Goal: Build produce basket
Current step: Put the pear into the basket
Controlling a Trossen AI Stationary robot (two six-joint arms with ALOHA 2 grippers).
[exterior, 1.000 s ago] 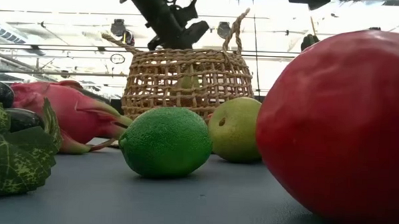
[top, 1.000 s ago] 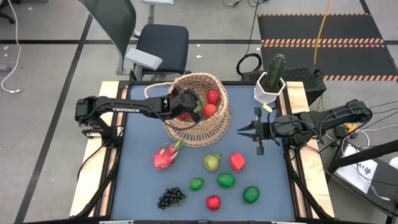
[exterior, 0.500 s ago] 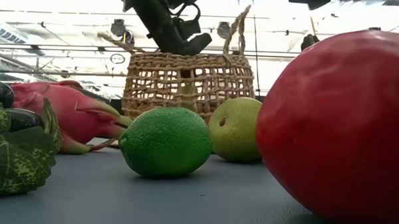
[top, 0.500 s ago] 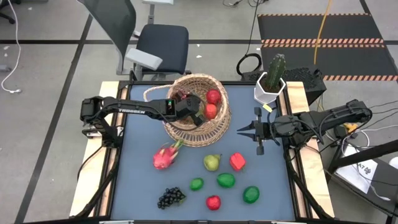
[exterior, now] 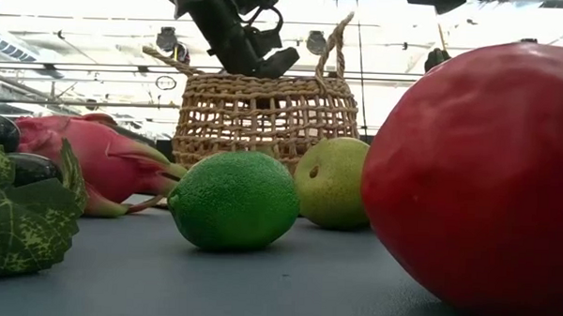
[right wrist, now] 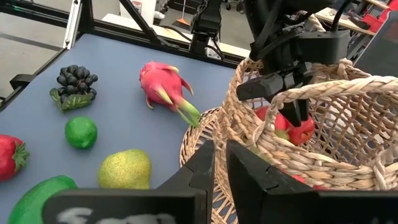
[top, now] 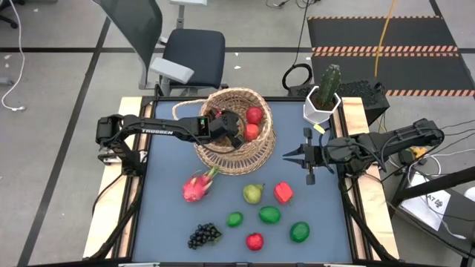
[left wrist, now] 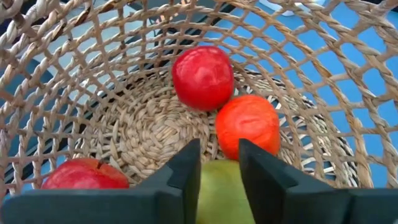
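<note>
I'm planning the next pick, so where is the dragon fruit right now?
In the high view the dragon fruit lies on the table's left half, just in front of the basket, with the grape bunch nearer the front edge.

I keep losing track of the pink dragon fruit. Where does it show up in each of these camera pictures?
High view: the dragon fruit lies on the table just in front of the basket.
Low view: dragon fruit at the left, beside the basket.
Left wrist view: not in it; only the basket's inside.
Right wrist view: dragon fruit at upper middle, next to the basket.
Shared landmark: the basket.
</note>
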